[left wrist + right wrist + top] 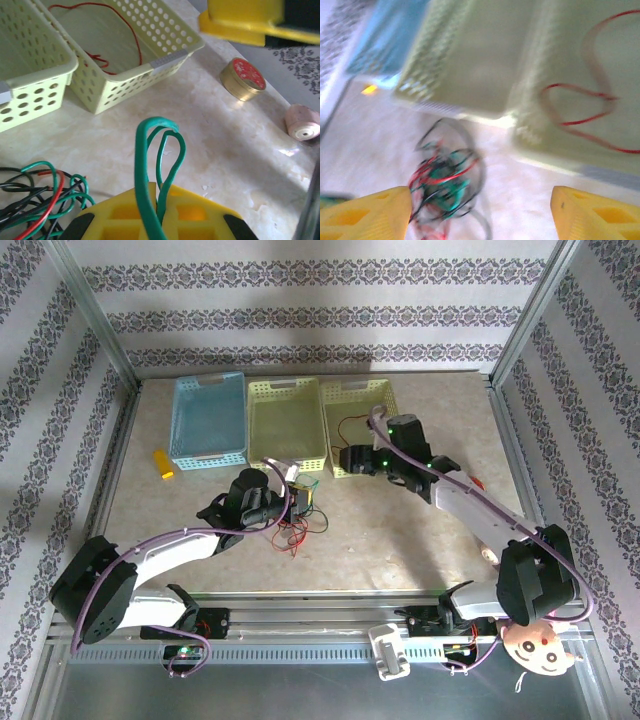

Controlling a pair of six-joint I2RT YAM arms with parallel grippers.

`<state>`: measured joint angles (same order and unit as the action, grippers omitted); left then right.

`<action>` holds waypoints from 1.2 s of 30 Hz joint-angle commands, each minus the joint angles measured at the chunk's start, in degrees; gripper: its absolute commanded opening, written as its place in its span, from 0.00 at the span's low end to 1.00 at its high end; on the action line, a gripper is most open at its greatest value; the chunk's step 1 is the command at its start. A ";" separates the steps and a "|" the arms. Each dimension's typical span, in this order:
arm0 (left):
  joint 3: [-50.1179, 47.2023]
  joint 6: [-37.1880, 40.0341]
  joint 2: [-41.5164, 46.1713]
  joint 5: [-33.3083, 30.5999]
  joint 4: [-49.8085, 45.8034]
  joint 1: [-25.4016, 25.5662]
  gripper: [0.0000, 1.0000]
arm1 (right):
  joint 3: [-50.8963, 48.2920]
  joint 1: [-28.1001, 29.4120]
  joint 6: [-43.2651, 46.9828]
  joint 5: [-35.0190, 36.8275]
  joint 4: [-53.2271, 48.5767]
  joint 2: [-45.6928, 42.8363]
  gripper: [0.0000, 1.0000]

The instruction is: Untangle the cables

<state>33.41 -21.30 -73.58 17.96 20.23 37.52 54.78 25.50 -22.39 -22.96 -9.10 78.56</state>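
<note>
Since the cables [40,200] tangled at 8 o'clock look limp, left gripper [160,212] pinches a green loop [140,165]. The right gripper [482,210] gapes, empty.

Three perforated baskets stand in a row along the far edge of the table [400,540]: the blue basket [210,381] on the left, the middle basket [286,388] and the right basket [358,386] both pale yellow-green. A yellow block [162,464] lies near the left edge, just beside the blue basket's near corner. Toward the right edge, a round tin [243,79] with a red lid sits near a pink roll [303,123].
</note>
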 commanded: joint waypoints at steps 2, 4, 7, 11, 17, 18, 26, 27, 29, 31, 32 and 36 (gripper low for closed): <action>1.94 2.00 -0.08 4.96 1.89 0.63 0.00 | -0.79 3.89 3.53 -14.61 3.27 -1.49 0.72; 2.30 2.21 0.02 6.97 1.41 0.67 0.00 | -1.16 4.97 4.14 -14.81 3.43 -1.40 0.71; 2.67 2.16 0.26 10.25 1.11 0.65 0.00 | -0.80 5.44 4.90 -16.13 3.25 -0.84 0.69; 3.11 1.46 0.27 13.68 1.22 0.62 0.00 | 0.05 5.41 5.36 -18.13 2.93 0.12 0.66; 3.35 1.00 -0.32 14.65 1.57 0.63 0.00 | 0.85 5.92 4.56 -20.52 3.28 1.83 0.58; 3.49 0.91 -0.50 14.78 1.62 0.63 0.00 | 0.76 6.10 4.47 -20.35 3.27 1.94 0.57; 4.80 0.89 -1.73 14.97 0.21 0.63 0.00 | 0.03 5.43 2.20 -14.51 5.24 2.33 0.07; 4.95 1.00 -1.73 14.14 -0.55 0.63 0.00 | -0.39 4.92 1.75 -12.94 5.67 1.76 0.03; 4.92 1.39 -1.66 11.69 -2.07 0.63 0.00 | -1.65 3.11 0.34 -9.30 6.65 0.10 0.00; 4.31 1.44 -1.50 8.35 -2.73 0.54 0.00 | -3.20 0.96 -1.30 -5.24 7.71 -2.21 0.00; 3.70 1.36 -1.26 6.57 -2.58 0.45 0.00 | -4.35 -0.14 -2.10 -2.46 8.19 -3.78 0.00; 1.28 -0.23 -0.56 3.39 0.59 -0.39 0.00 | -8.99 -4.33 -6.09 7.54 9.61 -9.04 0.00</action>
<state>36.77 -20.82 -75.26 25.63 20.53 37.52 48.10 25.23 -24.29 -29.12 -2.61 73.06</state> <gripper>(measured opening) 0.056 0.044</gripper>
